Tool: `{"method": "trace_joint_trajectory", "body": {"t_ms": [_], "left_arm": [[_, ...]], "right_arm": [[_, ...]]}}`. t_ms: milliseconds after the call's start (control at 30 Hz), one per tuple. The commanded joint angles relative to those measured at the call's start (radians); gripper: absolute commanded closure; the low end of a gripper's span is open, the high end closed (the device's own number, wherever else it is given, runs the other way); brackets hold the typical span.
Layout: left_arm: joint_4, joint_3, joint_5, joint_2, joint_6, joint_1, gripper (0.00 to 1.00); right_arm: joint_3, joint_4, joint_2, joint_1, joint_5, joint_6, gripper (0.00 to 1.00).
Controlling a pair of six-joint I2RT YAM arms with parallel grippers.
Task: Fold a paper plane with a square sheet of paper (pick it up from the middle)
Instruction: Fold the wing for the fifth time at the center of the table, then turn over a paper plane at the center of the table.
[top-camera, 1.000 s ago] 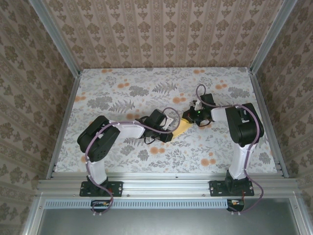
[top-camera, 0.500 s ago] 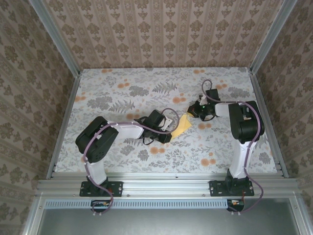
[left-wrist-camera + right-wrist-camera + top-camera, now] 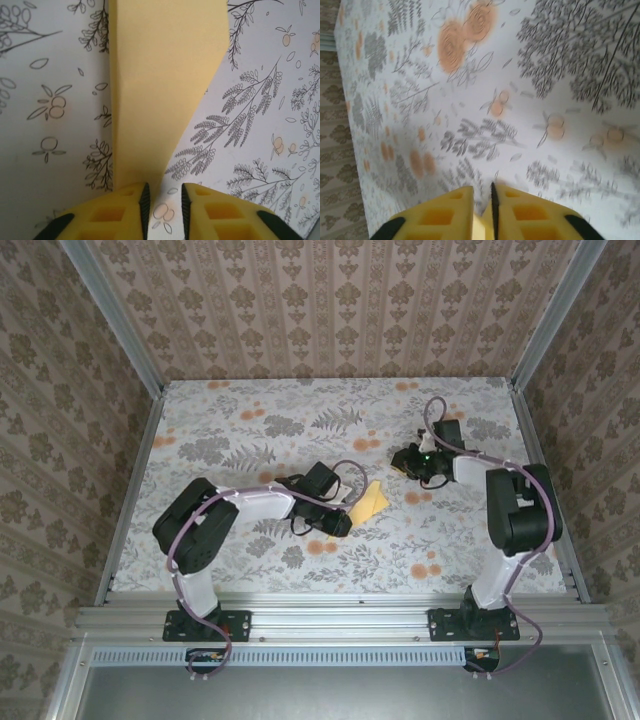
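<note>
Top external view showed us the folded yellow paper [image 3: 368, 502] lying flat on the flowered cloth [image 3: 250, 430] of the table, near its middle. From the left wrist we saw the paper's narrow end reaching the left tool [image 3: 163, 200], whose fingers [image 3: 129, 210] stood slightly spread, with cloth showing in the gap. We saw the right tool [image 3: 402, 460] apart from the paper, farther back and to its right, fingers pressed almost together.

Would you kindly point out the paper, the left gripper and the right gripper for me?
paper [image 3: 160, 90], left wrist view, middle of its yellow face.
left gripper [image 3: 164, 197], left wrist view, gap between the tips of its jaws.
right gripper [image 3: 484, 194], right wrist view, between the tips of its jaws.
</note>
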Motion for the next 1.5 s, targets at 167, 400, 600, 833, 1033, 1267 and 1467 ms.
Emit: {"method": "trace_joint_trajectory", "body": {"t_ms": [167,400,600,833,1033,1267,1467], "left_arm": [[-0.183,0.108,-0.11,-0.087,0.03,-0.034,0.61],[-0.245,0.157,-0.199,-0.039,0.075,-0.046,0.53],[-0.245,0.192,-0.194,0.019,0.089,-0.064,0.51],[-0.262,0.208,-0.253,0.071,0.09,-0.06,0.58],[-0.205,0.158,-0.252,0.041,0.059,-0.045,0.72],[-0.208,0.152,-0.226,0.047,0.054,-0.035,0.85],[-0.185,0.135,-0.152,0.02,0.039,-0.011,0.92]], "right_arm": [[-0.149,-0.08,-0.16,-0.001,-0.048,-0.066,0.67],[-0.248,-0.044,-0.216,-0.001,-0.088,-0.046,0.6],[-0.31,-0.016,-0.246,0.007,-0.104,-0.02,0.57],[-0.341,-0.006,-0.258,0.013,-0.108,-0.011,0.56],[-0.344,-0.004,-0.258,0.04,-0.105,-0.004,0.56],[-0.354,0.032,-0.258,0.099,-0.109,0.041,0.56],[-0.382,0.14,-0.252,0.161,-0.115,0.144,0.54]]}}
